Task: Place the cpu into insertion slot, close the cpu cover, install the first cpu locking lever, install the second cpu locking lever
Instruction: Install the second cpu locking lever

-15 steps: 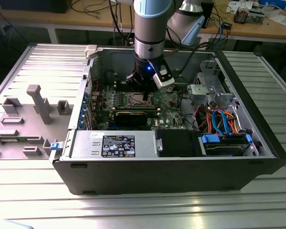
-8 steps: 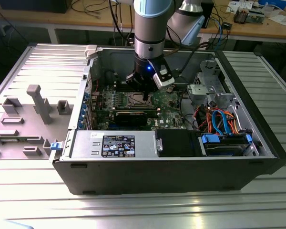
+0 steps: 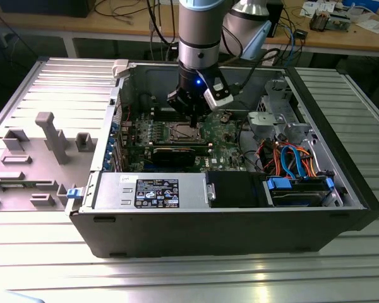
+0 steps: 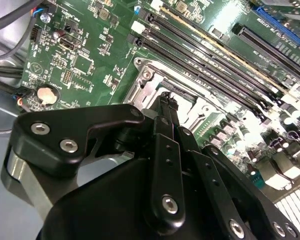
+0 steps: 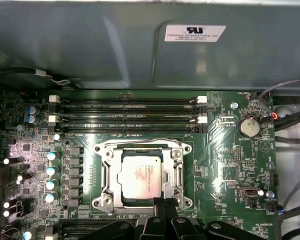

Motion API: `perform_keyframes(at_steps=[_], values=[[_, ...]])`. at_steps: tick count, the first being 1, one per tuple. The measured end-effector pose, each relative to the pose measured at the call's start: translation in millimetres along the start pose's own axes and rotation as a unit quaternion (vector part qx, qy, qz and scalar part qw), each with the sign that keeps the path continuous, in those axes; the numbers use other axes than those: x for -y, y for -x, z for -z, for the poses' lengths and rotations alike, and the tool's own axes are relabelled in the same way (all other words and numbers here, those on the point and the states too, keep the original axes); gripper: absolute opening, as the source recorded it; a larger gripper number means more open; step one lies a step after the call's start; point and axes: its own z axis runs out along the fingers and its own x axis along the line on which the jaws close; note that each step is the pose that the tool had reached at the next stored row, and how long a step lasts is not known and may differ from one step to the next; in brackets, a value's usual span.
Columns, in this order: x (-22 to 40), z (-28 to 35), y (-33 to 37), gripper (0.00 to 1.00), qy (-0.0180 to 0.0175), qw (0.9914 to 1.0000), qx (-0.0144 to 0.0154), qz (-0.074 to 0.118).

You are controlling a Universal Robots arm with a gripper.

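While the arm reaches straight down, its fingers (image 5: 161,212) press together at the cpu cover (image 5: 142,176) edge.

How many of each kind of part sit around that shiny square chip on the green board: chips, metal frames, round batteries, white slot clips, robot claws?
In the first wrist view:
Silver-grey square cpu: 1
Silver metal square cpu cover framing it: 1
Round silver coin battery: 1
White plastic slot clips at the ends of the long black slots: 4
Black gripper: 1
Total: 8
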Motion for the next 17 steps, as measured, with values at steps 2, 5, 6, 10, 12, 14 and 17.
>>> perform_keyframes(at_steps=[2,5,6,10,12,14,17], values=[[-0.3,4.9,0.2,0.11,0.0,1.0,0.0,0.0],[-0.3,5.0,0.2,0.11,-0.0007,1.0,0.0,0.0],[-0.3,5.0,0.2,0.11,-0.0007,1.0,0.0,0.0],[1.2,4.8,0.2,0.11,-0.0007,1.0,0.0,0.0],[2.8,4.8,0.2,0.11,-0.0007,1.0,0.0,0.0],[4.6,4.8,0.1,0.11,-0.0007,1.0,0.0,0.0],[5.1,4.8,0.2,0.11,-0.0007,1.0,0.0,0.0]])
